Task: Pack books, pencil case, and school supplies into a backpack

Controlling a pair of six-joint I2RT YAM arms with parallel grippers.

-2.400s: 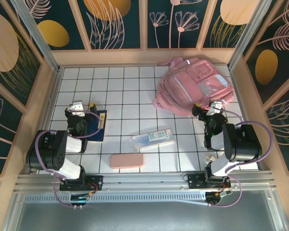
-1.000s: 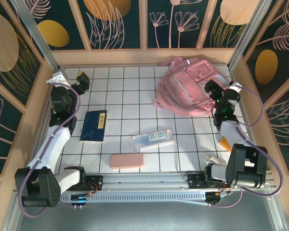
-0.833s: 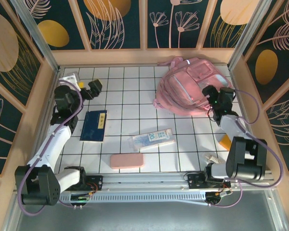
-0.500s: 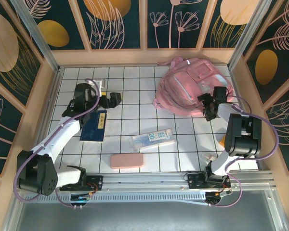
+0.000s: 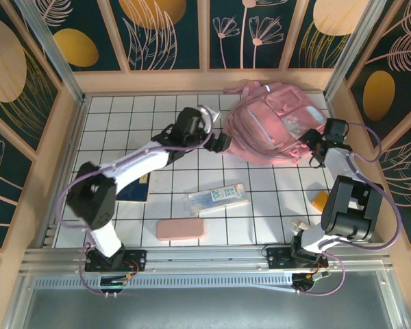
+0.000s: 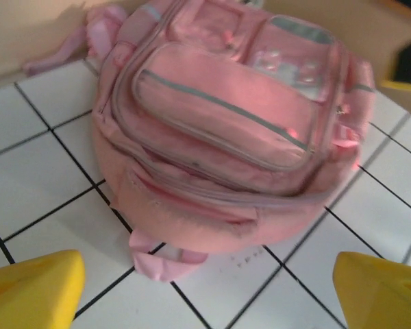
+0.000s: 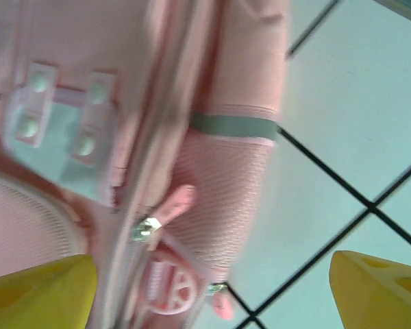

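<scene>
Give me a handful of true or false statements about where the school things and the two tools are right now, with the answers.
1. The pencil case lies on the table, outside the backpack. True.
2. The left tool holds the book. False: it is open and empty beside the backpack, and the book lies on the table.
3. The right tool is at the backpack's right side. True.
4. The orange block sits on top of the backpack. False: it lies on the table near the right edge.
5. The clear packet lies between the pencil case and the backpack. True.
</scene>
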